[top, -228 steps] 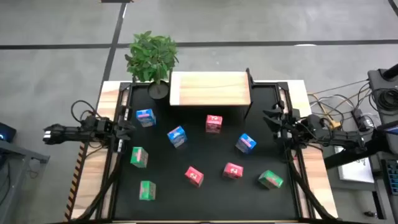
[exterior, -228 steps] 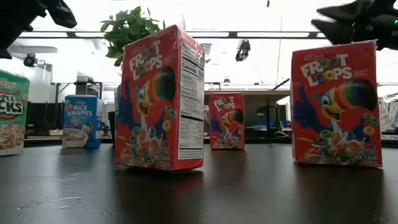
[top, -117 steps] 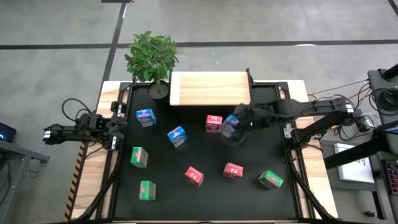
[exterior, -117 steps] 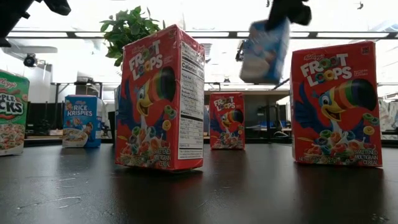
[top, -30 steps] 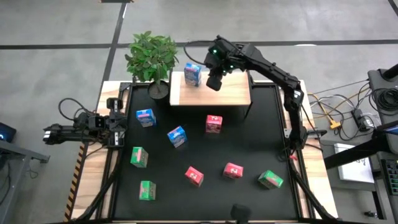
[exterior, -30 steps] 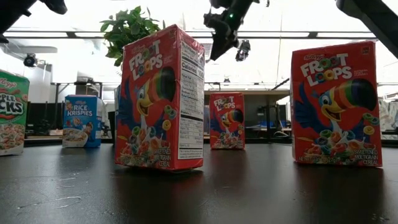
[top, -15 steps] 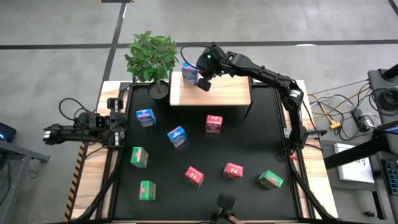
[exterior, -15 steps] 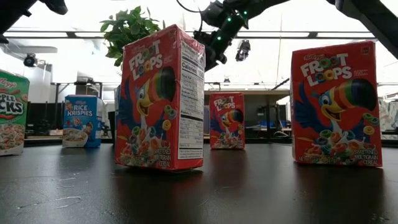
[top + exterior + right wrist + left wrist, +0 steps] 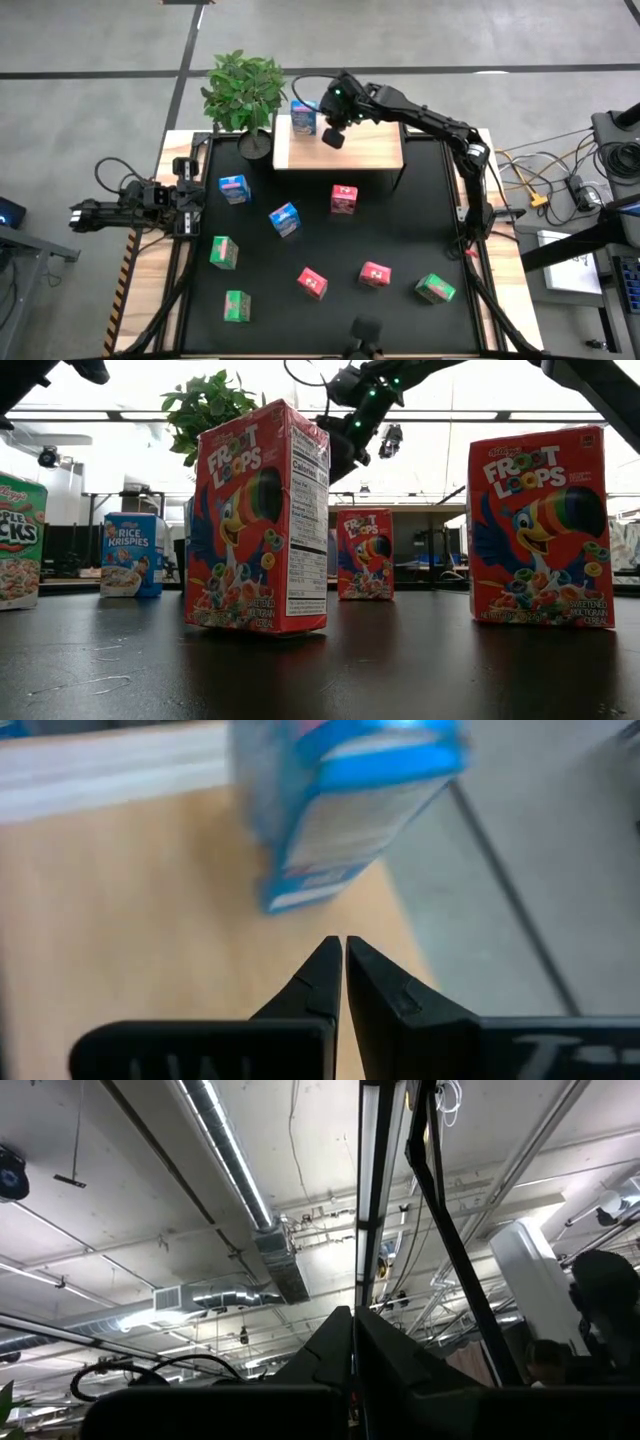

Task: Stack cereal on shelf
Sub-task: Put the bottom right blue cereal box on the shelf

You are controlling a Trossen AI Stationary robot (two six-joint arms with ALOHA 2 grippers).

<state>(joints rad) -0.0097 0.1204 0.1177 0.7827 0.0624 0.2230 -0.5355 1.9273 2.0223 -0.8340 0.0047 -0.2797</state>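
On shelf (image 9: 345, 148): one blue carton (image 9: 304, 119), left end. Right gripper (image 9: 333, 135) beside it, jaws shut, empty. Left gripper (image 9: 190, 194) parked at table's left edge, shut. Eight cartons left on mat (image 9: 330, 245).

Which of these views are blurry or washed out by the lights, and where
Right wrist view: the blue carton on the shelf is smeared, while the shut right gripper stays crisp. Low view: bright ceiling lights wash out the background, leaving the arm overhead a dark silhouette; the near red carton reads sharp. Left wrist view: it points at glaring ceiling light strips. High view: evenly lit, soft shadows.
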